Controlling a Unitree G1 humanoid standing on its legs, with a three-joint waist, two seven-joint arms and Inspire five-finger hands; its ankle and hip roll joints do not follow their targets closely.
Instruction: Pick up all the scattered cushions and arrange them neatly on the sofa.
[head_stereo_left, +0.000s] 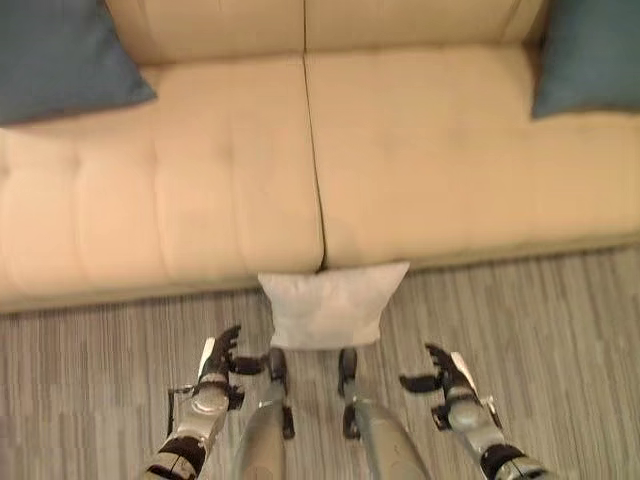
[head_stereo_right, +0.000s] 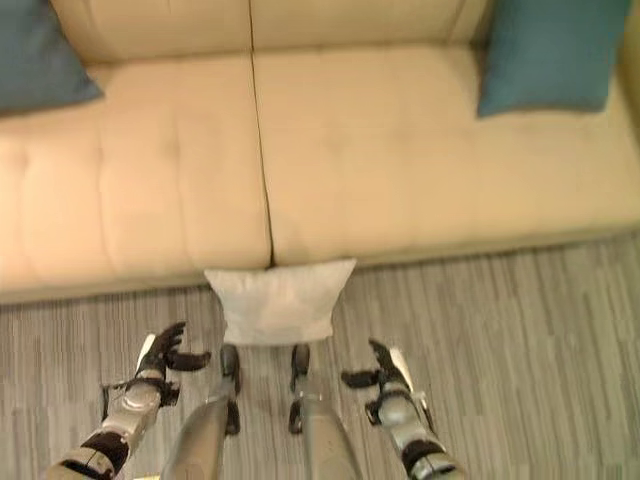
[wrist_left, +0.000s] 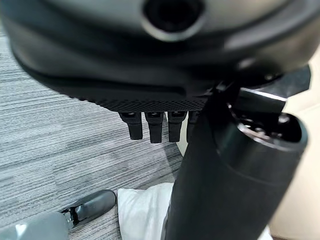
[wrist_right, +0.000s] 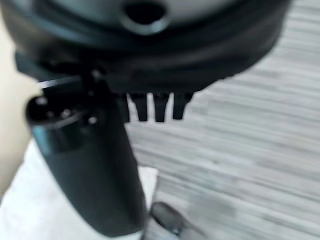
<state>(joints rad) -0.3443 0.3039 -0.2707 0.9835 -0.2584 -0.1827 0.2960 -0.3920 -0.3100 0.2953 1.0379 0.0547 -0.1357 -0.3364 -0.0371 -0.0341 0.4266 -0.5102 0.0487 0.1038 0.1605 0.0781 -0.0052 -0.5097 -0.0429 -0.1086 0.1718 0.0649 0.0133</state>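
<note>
A pale grey cushion (head_stereo_left: 332, 304) lies on the floor against the front of the beige sofa (head_stereo_left: 230, 190), below the seam between its two seats. Two blue cushions rest on the sofa, one at the left end (head_stereo_left: 55, 60) and one at the right end (head_stereo_left: 588, 55). My left hand (head_stereo_left: 218, 360) hovers open above the floor, left of the grey cushion and a little nearer me. My right hand (head_stereo_left: 448, 378) is open too, right of the cushion. Neither hand touches it. In the wrist views, the grey cushion (wrist_left: 145, 210) (wrist_right: 30, 200) shows beyond each hand's straight fingers.
Grey striped carpet (head_stereo_left: 560, 330) covers the floor in front of the sofa. The sofa's middle seats are bare between the two blue cushions.
</note>
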